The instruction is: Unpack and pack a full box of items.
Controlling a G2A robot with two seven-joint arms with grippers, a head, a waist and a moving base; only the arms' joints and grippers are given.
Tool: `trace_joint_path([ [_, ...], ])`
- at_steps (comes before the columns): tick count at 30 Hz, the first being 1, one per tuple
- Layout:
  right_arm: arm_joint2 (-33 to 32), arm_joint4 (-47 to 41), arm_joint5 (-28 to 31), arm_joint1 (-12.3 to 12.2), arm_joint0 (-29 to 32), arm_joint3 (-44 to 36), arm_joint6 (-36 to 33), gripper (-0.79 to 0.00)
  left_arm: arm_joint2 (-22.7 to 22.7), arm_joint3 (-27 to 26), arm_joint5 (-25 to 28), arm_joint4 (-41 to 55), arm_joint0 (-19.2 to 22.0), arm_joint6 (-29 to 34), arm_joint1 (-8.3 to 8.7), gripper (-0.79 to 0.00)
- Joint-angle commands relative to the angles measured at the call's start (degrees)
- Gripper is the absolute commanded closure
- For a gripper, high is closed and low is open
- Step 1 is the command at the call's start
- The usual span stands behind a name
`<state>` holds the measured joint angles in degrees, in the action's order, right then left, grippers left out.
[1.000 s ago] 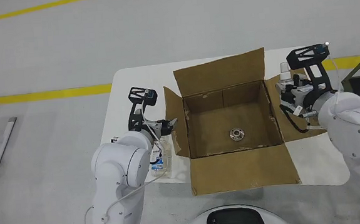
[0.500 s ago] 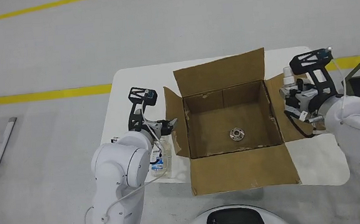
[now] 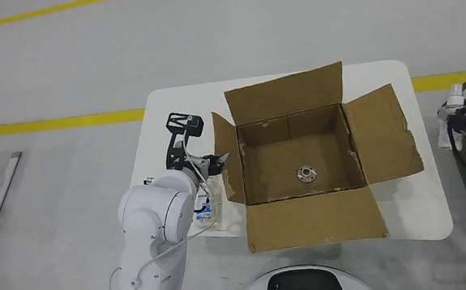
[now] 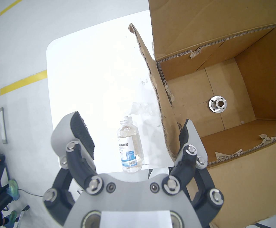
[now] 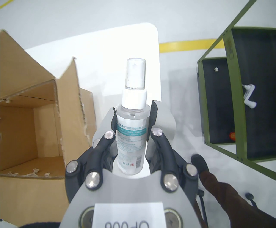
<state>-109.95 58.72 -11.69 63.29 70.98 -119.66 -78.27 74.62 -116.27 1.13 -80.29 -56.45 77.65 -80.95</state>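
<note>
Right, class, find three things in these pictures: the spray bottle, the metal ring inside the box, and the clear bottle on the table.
spray bottle (image 5: 131,127): right wrist view, on its label.
metal ring (image 4: 212,105): left wrist view, on its flat rim.
clear bottle (image 4: 130,151): left wrist view, on its label.

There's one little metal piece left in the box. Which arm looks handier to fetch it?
Left, I'd guess. The left gripper is open and empty beside the box, near the metal piece. The right gripper is shut on a spray bottle, off past the edge of the table.
</note>
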Motion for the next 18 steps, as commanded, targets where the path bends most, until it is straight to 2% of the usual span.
trace_joint_path([
  [1,-1.13,-1.45,0.76,0.03,3.05,0.05,-0.11,0.000,0.00,0.00,0.00,0.00,0.00,0.00,0.00,-0.785],
  [4,-2.53,-4.37,0.86,0.25,8.00,-0.38,0.30,0.000,0.00,0.00,0.00,0.00,0.00,0.00,0.00,-0.785],
  [10,-2.33,-4.14,2.85,0.52,16.40,-0.05,3.77,0.000,0.00,0.00,0.00,0.00,0.00,0.00,0.00,-0.785],
  [18,1.63,-4.05,5.12,0.83,21.30,2.29,9.86,0.000,0.00,0.00,0.00,0.00,0.00,0.00,0.00,-0.785],
])
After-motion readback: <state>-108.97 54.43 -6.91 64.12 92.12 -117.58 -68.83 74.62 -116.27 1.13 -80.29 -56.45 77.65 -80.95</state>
